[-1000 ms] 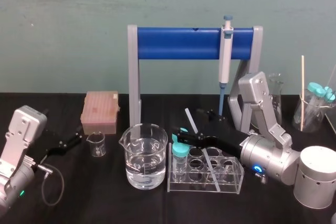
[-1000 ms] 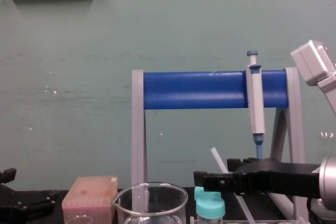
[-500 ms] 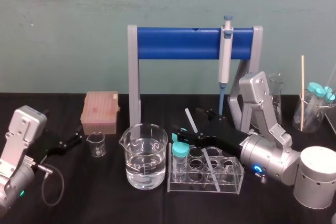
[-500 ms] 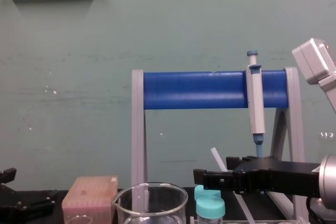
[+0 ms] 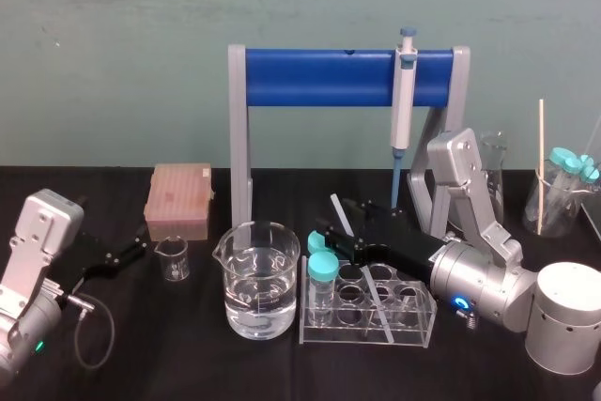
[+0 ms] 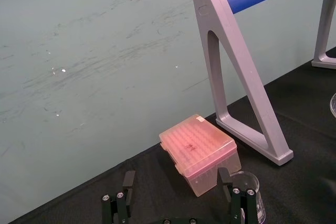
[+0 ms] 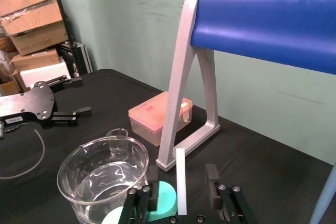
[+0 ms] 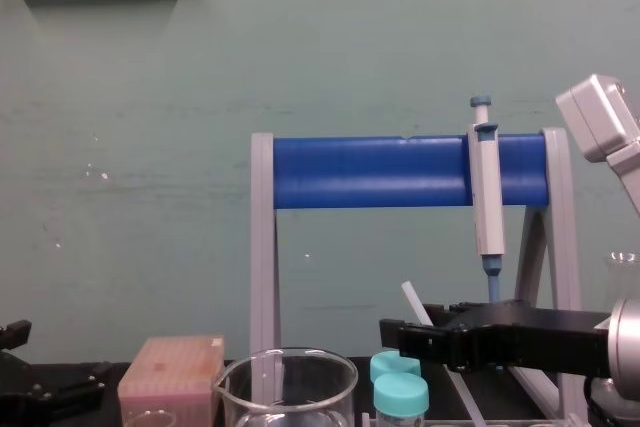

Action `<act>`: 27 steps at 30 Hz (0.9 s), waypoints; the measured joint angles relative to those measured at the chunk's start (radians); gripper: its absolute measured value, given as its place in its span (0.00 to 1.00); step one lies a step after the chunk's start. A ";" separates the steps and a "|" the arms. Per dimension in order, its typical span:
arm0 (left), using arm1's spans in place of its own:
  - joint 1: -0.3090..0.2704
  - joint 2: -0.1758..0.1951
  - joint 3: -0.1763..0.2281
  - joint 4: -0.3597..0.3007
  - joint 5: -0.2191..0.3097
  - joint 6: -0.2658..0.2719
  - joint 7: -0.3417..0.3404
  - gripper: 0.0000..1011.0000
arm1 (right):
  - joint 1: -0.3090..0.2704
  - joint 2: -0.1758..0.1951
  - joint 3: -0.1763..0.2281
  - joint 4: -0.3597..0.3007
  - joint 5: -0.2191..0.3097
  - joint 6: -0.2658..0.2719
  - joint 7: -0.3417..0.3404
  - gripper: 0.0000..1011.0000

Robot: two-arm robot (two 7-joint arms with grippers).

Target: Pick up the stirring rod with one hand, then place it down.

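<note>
The stirring rod [image 5: 338, 210] is a thin whitish stick leaning up and to the left out of a clear tube rack [image 5: 414, 323]. My right gripper [image 5: 340, 223] reaches in from the right at the rod's upper part. In the right wrist view the rod [image 7: 180, 182] stands between the two black fingers [image 7: 152, 188], with a gap on each side, so this gripper [image 7: 181, 188] is open around it. The chest view has the rod [image 8: 411, 301] rising just behind the gripper [image 8: 396, 333]. My left gripper [image 5: 124, 255] rests open at the left.
A water-filled beaker [image 5: 260, 279] stands left of the rack, with two teal-capped tubes [image 5: 324, 268] at the rack's left end. Behind is the blue-barred stand [image 5: 319, 77] holding a pipette [image 5: 404, 100]. A pink tip box [image 5: 178, 200], small beaker [image 5: 173, 258] and white cylinder [image 5: 566, 316] are nearby.
The right gripper's fingers have drawn closer together around the rod and its tip has shifted slightly right, uncovering a second teal cap. The left arm has not moved.
</note>
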State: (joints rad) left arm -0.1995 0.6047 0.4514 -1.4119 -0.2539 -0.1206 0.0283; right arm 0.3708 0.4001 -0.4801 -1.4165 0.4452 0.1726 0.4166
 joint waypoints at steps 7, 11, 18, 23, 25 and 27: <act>0.000 0.000 0.000 0.000 0.000 0.000 0.000 0.99 | 0.000 0.000 0.000 0.000 0.000 0.001 0.000 0.36; 0.000 0.000 0.000 0.000 0.000 0.000 0.000 0.99 | 0.000 0.000 0.000 0.000 0.000 0.001 0.000 0.24; 0.000 0.000 0.000 0.000 0.000 0.000 0.000 0.99 | 0.000 0.000 0.000 0.000 0.000 0.001 0.000 0.07; 0.000 0.000 0.000 0.000 0.000 0.000 0.000 0.99 | -0.003 -0.001 0.002 0.000 -0.001 -0.010 0.000 0.07; 0.000 0.000 0.000 0.000 0.000 0.000 0.000 0.99 | -0.010 -0.004 0.006 -0.001 -0.004 -0.031 0.001 0.07; 0.000 0.000 0.000 0.000 0.000 0.000 0.000 0.99 | -0.022 -0.009 0.017 -0.004 -0.007 -0.076 0.004 0.07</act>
State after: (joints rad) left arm -0.1995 0.6047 0.4514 -1.4120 -0.2539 -0.1205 0.0283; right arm 0.3491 0.3911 -0.4633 -1.4201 0.4377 0.0968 0.4205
